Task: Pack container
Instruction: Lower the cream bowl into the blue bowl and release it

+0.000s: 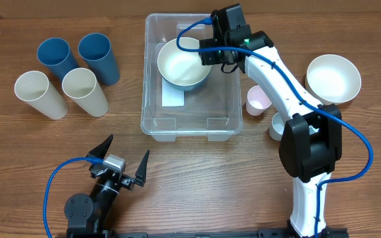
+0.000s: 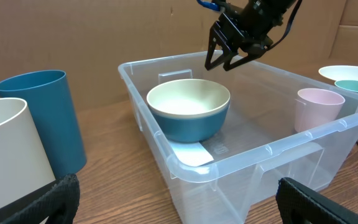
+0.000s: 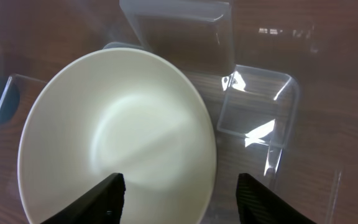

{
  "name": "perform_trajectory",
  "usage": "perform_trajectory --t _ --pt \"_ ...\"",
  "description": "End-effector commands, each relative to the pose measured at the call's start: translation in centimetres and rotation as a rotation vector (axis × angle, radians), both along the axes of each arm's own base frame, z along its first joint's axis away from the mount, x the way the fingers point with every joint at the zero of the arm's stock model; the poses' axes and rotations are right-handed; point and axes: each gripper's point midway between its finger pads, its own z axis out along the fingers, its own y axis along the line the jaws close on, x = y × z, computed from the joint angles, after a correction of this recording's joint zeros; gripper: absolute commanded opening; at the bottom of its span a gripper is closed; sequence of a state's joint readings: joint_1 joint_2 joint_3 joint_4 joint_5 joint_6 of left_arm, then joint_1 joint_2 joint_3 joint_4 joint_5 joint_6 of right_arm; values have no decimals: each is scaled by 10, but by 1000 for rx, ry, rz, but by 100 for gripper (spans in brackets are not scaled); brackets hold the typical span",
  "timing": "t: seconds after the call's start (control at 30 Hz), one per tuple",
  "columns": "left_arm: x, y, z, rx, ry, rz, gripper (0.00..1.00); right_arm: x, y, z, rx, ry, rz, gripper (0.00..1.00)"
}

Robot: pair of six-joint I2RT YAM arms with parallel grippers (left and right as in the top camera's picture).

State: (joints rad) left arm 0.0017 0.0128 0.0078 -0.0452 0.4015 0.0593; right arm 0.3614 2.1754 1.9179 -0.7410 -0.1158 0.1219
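Observation:
The clear plastic container [image 1: 225, 119] stands at the table's middle, with a white label [image 1: 173, 98] on its bottom. A blue bowl with a cream inside [image 1: 183, 63] sits in its far left part, also seen in the left wrist view [image 2: 188, 109] and the right wrist view [image 3: 117, 137]. My right gripper [image 1: 218, 57] is open and empty, hovering over the bowl's right rim; its fingers [image 3: 179, 199] straddle the rim from above. My left gripper [image 1: 123, 162] is open and empty near the front edge, facing the container [image 2: 253, 158].
Two blue cups [image 1: 98, 58] and two cream cups [image 1: 83, 91] stand at the left. A pink cup [image 1: 257, 99], a white bowl [image 1: 333, 78] and another cup [image 1: 278, 125] stand right of the container.

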Motion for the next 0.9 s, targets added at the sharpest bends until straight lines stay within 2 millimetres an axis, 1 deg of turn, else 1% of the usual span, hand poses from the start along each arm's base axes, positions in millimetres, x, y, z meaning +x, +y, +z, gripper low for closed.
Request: perform_trajectory --t 0.0,0.03,0.07,0.1,0.17,0.2,0.27,0.33,0.4,0.5,0.57,0.63,0.77,0.87 --pt "-1 -1 0 -3 -3 -7 100 -10 -1 -3 -5 43 27 42" --pt "-1 -1 0 -3 -4 -7 100 -19 0 -4 1 82 39 31" --pt "-1 -1 0 -3 -4 -7 100 -24 1 -2 8 102 47 17" --pt "-1 -1 0 -3 -4 -7 100 -28 1 2 9 113 50 12" --pt "-1 -1 0 -3 -4 -7 100 -34 -1 14 12 110 50 8" --pt "-1 -1 0 -3 -4 -7 100 -38 0 23 26 109 60 4" --pt "-1 -1 0 -3 -4 -7 100 -53 9 35 73 137 101 4" --pt "-1 -1 0 -3 -4 -7 100 -68 13 32 68 185 123 4" --pt "-1 -1 0 -3 -4 -7 100 -94 36 30 78 237 233 4" --pt "-1 -1 0 -3 -3 -7 100 -118 64 26 29 230 351 4" --pt "-1 -1 0 -3 -4 -7 100 -123 72 21 -27 211 361 4" --pt "-1 -1 0 -3 -4 -7 100 -126 85 13 -30 200 390 4" --pt "-1 -1 0 -3 -3 -7 100 -123 88 -3 -23 184 392 4" --pt "-1 -1 0 -3 -4 -7 100 -125 87 -20 -27 195 392 4"
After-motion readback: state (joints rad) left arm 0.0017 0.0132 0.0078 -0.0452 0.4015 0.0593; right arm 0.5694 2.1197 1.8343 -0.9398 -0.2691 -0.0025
